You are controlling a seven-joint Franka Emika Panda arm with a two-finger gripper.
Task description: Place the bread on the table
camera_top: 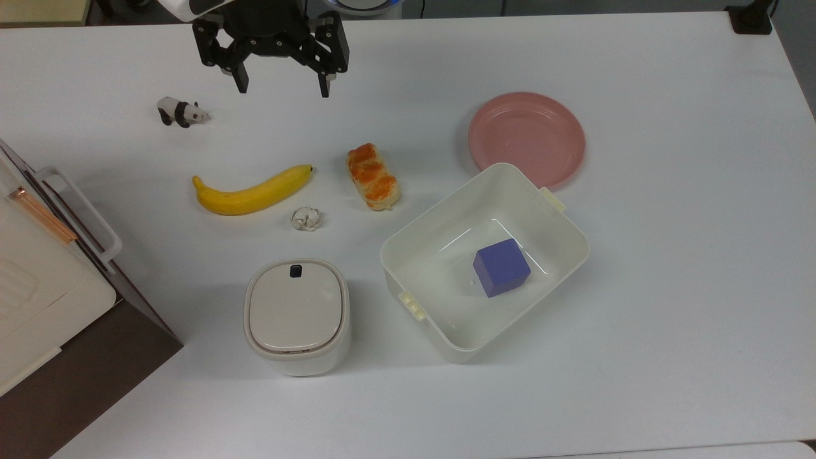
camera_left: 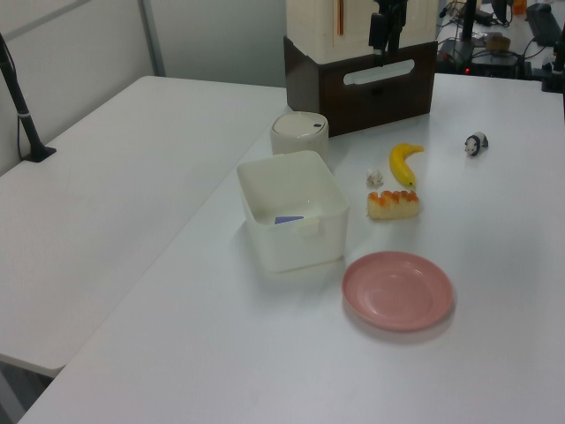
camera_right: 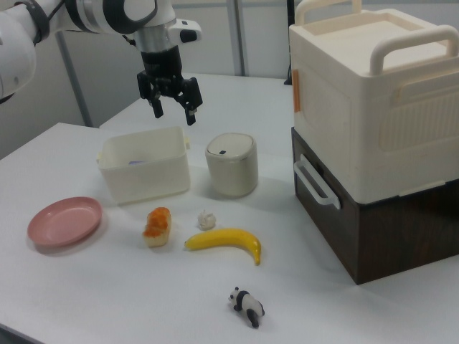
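Large white smooth rectangular table (camera_top: 669,319) carries everything; a second white table sits alongside it in the left view, pale wall panels behind. Cream plastic handled box stacked on a dark brown cabinet (camera_right: 373,136) sits at the 8 o'clock edge of the top view. White Franka arm ends in a black two-finger gripper (camera_top: 280,86) hanging above the table at 11 o'clock of the top view, fingers spread wide, holding nothing, well apart from the bread.

White rectangular plastic tub (camera_top: 446,331) sits right of centre in the top view, with a blue-purple cube (camera_top: 501,267) inside. Round pink plate (camera_top: 526,137) lies at the tub's 12 o'clock, its rim partly hidden behind the tub's corner. Cream rounded lidded canister (camera_top: 296,317) stands at the tub's 9 o'clock. Yellow banana (camera_top: 252,190) lies at the bread's 9 o'clock.

Small oblong golden-brown bread (camera_top: 373,176) has a glossy orange glazed top in lumps and pale sides. It lies flat on the bare table, between banana and tub, touching neither. Long axis runs 11 to 5 o'clock in the top view.

Small black-and-white panda figurine (camera_top: 181,112) stands at the banana's 11 o'clock. Small crumpled whitish lump (camera_top: 306,218) lies just at the banana tip's 6 o'clock.
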